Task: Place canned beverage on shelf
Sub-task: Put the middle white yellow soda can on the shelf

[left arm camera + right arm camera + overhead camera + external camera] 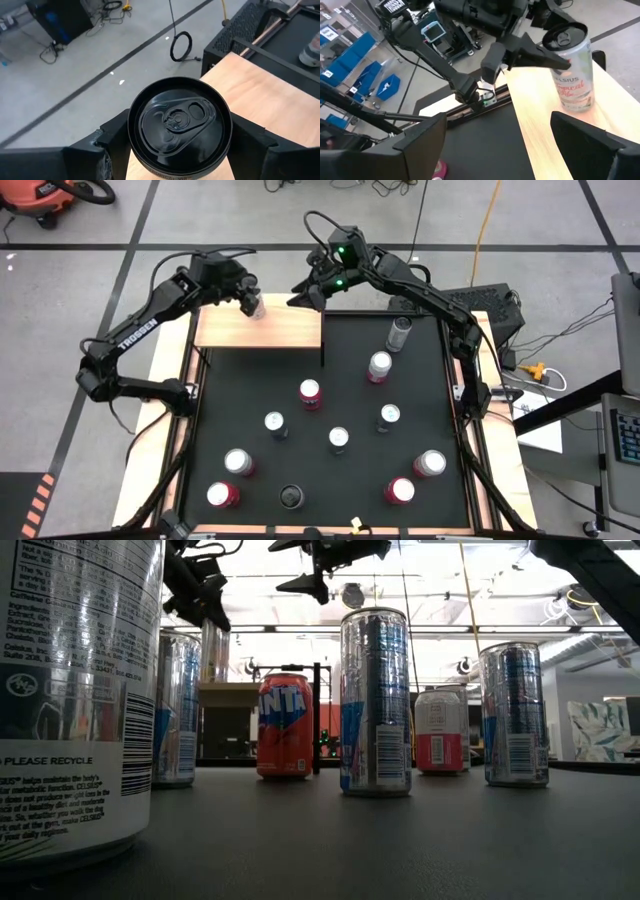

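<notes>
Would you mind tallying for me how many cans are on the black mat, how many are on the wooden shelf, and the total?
cans on the black mat: 11
can on the shelf, gripped by the left gripper: 1
Total: 12 cans

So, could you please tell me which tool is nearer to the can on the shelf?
Left. The left tool has its fingers on either side of the can on the shelf. The right tool hovers open beside the shelf's far right corner.
</notes>
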{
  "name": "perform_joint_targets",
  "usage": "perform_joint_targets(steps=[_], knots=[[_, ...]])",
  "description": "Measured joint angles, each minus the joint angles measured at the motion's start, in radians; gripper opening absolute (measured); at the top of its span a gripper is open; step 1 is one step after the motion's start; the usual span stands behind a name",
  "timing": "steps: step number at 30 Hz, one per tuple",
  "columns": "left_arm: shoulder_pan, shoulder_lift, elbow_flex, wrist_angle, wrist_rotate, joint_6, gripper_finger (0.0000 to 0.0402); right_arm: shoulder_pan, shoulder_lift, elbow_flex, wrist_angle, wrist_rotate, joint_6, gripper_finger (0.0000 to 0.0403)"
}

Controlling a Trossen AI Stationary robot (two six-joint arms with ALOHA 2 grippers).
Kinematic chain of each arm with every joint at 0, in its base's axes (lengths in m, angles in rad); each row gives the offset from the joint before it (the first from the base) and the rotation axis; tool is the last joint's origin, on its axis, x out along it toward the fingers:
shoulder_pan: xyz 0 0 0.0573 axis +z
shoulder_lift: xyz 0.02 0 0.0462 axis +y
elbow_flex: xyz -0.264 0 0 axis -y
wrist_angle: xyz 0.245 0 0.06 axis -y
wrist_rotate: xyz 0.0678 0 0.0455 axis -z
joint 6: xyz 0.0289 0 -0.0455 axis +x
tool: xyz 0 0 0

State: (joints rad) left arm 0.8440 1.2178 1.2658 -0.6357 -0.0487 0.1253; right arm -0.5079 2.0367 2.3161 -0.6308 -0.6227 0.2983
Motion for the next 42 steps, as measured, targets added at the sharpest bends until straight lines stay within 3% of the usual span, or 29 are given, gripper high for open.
perform_joint_targets(steps=[6,12,15,26,36,42], knots=[[0.002,-0.018,0.02,-0.007,0.041,0.047,0.0244,0.002,0.0,0.0,0.0,-0.011,-0.028,0.0338],[0.0,-0.018,0.03,-0.005,0.185,0.076,0.0244,0.014,0.007,0.0,0.009,-0.001,-0.198,0.0338],[0.001,-0.018,0.03,-0.01,0.205,0.142,0.0244,0.02,0.032,0.0,0.04,0.046,-0.241,0.0338],[0.034,-0.012,0.03,-0.046,0.243,0.171,0.0245,-0.004,0.239,0.0,0.309,0.014,-0.077,0.0339],[0.033,-0.013,0.03,-0.057,0.331,0.171,0.0245,0.0,0.269,0.0,0.397,0.016,-0.104,0.0371],[0.032,-0.013,0.03,-0.051,0.396,0.177,0.0245,0.006,0.27,0.0,0.433,0.016,-0.156,0.0368]])
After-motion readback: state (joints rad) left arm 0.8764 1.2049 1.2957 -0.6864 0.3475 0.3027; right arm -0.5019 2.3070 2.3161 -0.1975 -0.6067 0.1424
